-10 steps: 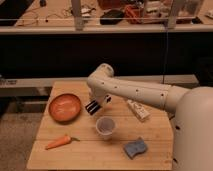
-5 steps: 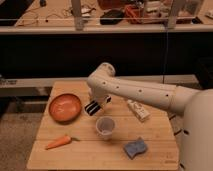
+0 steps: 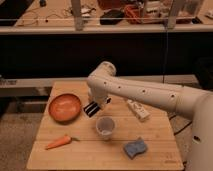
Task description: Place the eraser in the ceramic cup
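The eraser [image 3: 91, 109], a small black block with thin light stripes, hangs tilted at the end of my white arm. It is held above the wooden table [image 3: 85, 152]. My gripper [image 3: 94, 105] is shut on it and is mostly hidden behind the arm's wrist. The ceramic cup [image 3: 105, 126], small, white and without a handle, stands upright on the table. It is just below and to the right of the eraser, and the eraser is outside it, near its upper-left rim.
A wide orange bowl [image 3: 53, 103] sits left of the gripper. A carrot [image 3: 59, 142] lies at the front left, a blue wavy sponge [image 3: 135, 148] at the front right, and a white tube-like bottle [image 3: 137, 110] right of the cup. A dark counter stands behind the table.
The gripper with the eraser has moved slightly up and to the left. The cup and the other objects have not moved.
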Controlling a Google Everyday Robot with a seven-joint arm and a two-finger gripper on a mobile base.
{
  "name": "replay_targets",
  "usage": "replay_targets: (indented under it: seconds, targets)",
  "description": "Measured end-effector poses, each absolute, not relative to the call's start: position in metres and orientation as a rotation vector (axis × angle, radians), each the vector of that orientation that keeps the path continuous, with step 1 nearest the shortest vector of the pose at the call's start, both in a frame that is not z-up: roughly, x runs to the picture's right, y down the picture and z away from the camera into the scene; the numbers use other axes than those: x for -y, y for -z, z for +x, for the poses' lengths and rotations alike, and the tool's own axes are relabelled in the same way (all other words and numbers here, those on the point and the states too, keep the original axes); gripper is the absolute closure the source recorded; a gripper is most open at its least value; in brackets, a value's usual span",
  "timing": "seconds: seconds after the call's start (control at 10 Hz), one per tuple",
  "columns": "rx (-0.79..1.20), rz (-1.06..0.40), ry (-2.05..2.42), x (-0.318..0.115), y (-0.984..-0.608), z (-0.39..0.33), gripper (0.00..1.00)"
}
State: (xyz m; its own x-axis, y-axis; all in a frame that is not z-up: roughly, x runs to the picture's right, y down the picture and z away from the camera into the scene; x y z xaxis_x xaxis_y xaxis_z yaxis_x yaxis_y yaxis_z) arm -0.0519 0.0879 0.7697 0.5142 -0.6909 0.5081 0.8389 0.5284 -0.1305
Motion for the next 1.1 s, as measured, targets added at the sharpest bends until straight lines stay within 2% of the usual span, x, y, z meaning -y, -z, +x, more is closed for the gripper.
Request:
replay_targets:
  seconds: [0.4,0.6,1.1]
  targets:
    - [0.423,-0.375,1.014,-0.090,-0.764,-0.056,0.99]
    - [0.448,-0.310,1.116,-0.078,-0.748,-0.055,0.99]
    - [0.560,-0.221,1.262,-0.084,-0.729,-0.050,0.99]
